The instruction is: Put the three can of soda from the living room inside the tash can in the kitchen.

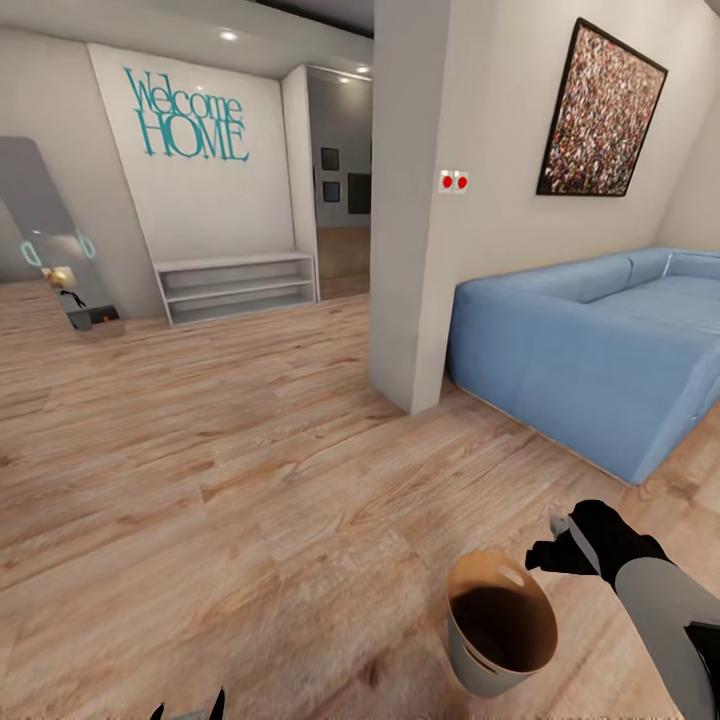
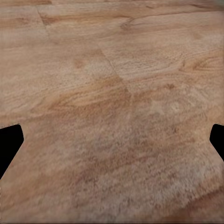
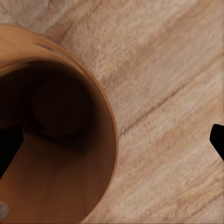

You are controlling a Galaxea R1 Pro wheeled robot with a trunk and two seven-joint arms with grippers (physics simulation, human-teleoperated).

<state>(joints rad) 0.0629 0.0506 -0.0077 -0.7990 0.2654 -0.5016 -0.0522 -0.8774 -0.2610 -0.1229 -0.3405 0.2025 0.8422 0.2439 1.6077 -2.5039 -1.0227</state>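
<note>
1. Right arm bent inward at the head view's lower right, right gripper point(image 1: 556, 548) at the rim of the tash can point(image 1: 470, 655); grip on the rim not clear.
2. Bin upright on the wood floor point(image 1: 250, 480), brown inside showing, near the blue sofa point(image 1: 590, 350).
3. Left gripper point(image 2: 112, 140) low over bare planks, fingers wide apart, holding nothing.

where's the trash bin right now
The small round pale grey bin with a brown inside sits low and right of centre in the head view, on the wood plank floor, beside the right gripper, near the blue sofa.
</note>
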